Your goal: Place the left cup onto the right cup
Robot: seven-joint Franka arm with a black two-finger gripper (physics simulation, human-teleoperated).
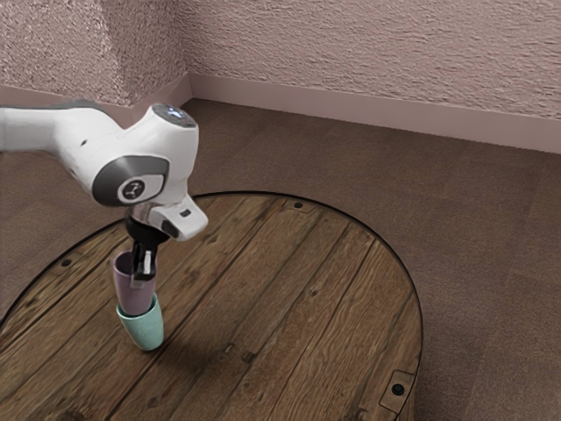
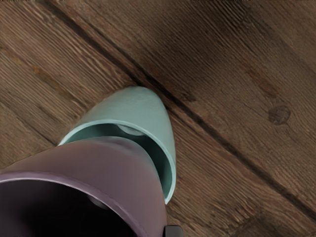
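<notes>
lower left of the exterior frame: purple cup (image 1: pixel 129 291) sits partway inside the teal cup (image 1: pixel 145 327) on the wooden table (image 1: pixel 298 298), gripper (image 1: pixel 143 265) pinched narrowly on the purple cup's rim, so stacking looks only partly done; lowering the purple cup further in, letting go and backing off remain.

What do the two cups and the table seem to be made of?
Purple cup: likely plastic, smooth and matte, even colour, thin wall. Teal cup: same look, faint sheen. Table: dark wood planks with visible grain, knots and seams; black rim, material unclear.
</notes>
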